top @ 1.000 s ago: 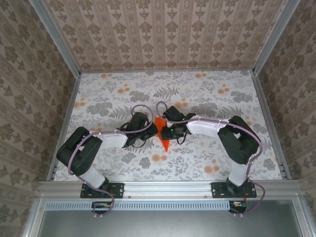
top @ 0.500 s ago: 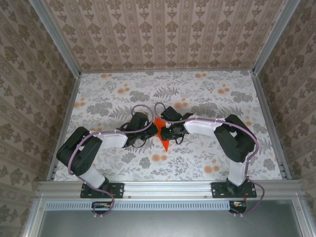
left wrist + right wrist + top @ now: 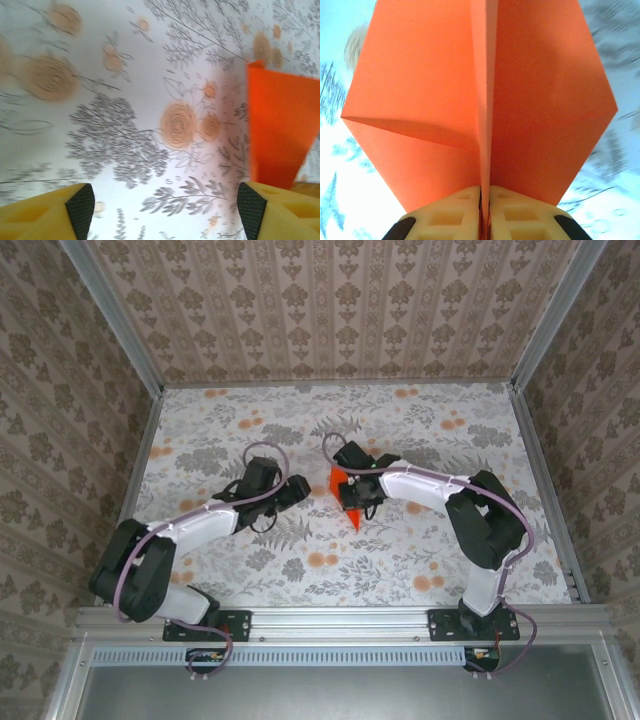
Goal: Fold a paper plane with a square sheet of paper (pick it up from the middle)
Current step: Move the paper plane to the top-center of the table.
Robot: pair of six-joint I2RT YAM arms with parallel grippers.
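Note:
The square sheet of paper shows as a bright orange folded, pointed shape, the paper plane (image 3: 344,502), at mid-table with its tip towards the near edge. My right gripper (image 3: 356,496) is shut on it. In the right wrist view the fingers (image 3: 455,212) pinch the plane's central upright fold, and its two wings (image 3: 540,95) spread to either side. My left gripper (image 3: 295,491) stands to the left of the plane, apart from it and open. Its two yellow fingers (image 3: 80,206) are wide apart over bare tablecloth, and the plane (image 3: 280,130) lies ahead to their right.
The table (image 3: 440,560) wears a floral cloth with grey leaves and pale orange printed flowers (image 3: 322,559). Patterned walls and metal rails (image 3: 546,480) close in three sides. Free room lies at the back and on both sides of the arms.
My left gripper has opened, let go of the paper and drawn back to the left. The right gripper has closed on the central fold and shifted the plane slightly right.

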